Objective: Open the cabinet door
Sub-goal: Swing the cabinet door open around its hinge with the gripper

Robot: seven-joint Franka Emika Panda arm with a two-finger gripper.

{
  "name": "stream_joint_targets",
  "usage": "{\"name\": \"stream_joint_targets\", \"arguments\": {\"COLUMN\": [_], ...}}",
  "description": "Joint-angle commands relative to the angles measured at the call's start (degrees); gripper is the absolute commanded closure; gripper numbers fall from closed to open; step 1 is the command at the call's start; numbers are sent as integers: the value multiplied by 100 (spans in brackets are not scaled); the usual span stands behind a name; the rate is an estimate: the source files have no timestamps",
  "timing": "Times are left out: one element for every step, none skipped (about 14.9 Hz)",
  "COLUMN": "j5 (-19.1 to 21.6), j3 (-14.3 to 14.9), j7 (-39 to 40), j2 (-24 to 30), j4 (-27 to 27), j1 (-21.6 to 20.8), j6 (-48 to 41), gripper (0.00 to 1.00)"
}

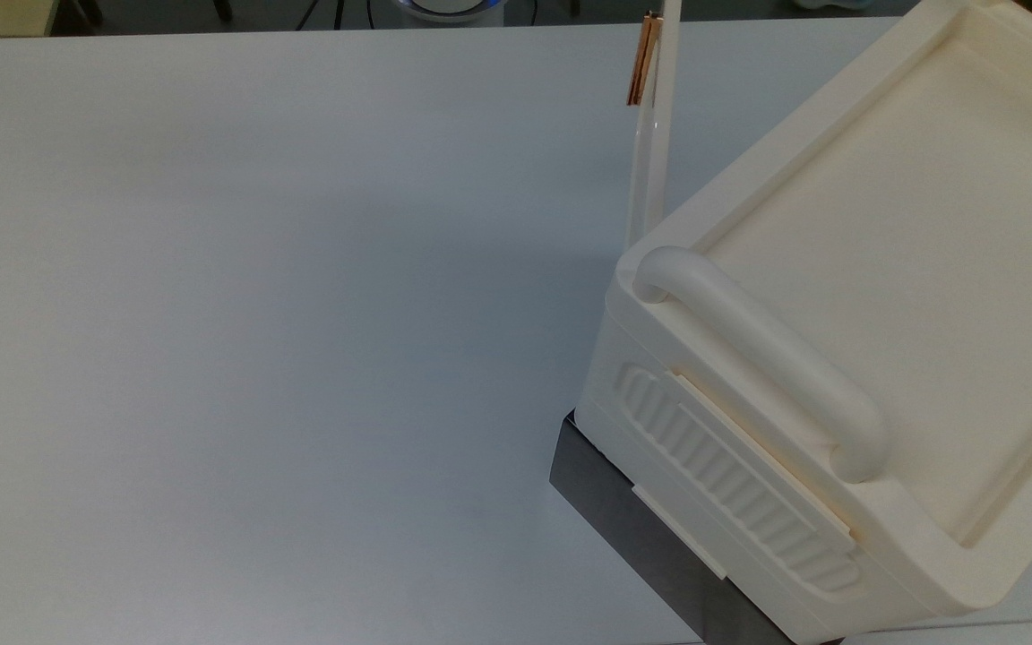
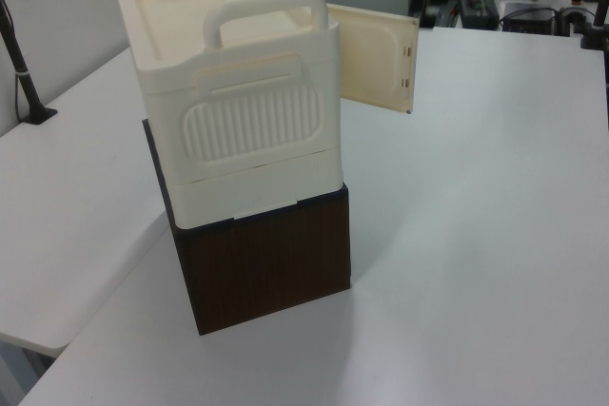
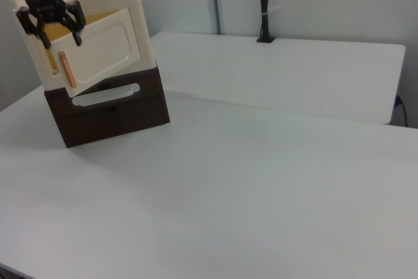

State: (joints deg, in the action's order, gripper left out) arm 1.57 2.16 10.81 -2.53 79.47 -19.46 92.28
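Door (image 2: 373, 54) stands swung wide off the cabinet (image 2: 238, 111) on the bench (image 1: 256, 313), its copper handle (image 3: 67, 70) at 5 o'clock just below the claw (image 3: 51, 26) in the right view, long axis near vertical, claw spread and empty.

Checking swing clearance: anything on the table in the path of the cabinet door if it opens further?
Nothing visible. The cabinet door stands swung out from the cabinet, over bare table. The gripper hovers open above the door's copper handle.
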Motion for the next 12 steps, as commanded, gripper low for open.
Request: {"name": "stream_joint_targets", "arguments": {"j5": [71, 71, 80, 141, 202, 203, 203, 220, 221, 203, 203, 194], "j3": [-32, -58, -84, -85, -93, -102, -102, -111, -111, -111, -102, -102], "j7": [36, 36, 36, 27, 18, 18, 9, 9, -43, -70, -70, -70], "j2": [68, 68, 68, 59, 42, 16, 15, -11, -63, -90, -125, -151], "j4": [-274, -283, -292, -379, -441, -441, -441, -398, -380, -380, -371, -371], "j1": [-57, -84, -110, -171, -285, -408, -514, -575, -654, -699, -699, -699], "j6": [-273, -255, -237, -211, -202, -193, -98, 43, 122, 123, 123, 123], "gripper": [17, 17, 17, 16, 16, 13, 11, 11, 11, 11, 10, 9]}}
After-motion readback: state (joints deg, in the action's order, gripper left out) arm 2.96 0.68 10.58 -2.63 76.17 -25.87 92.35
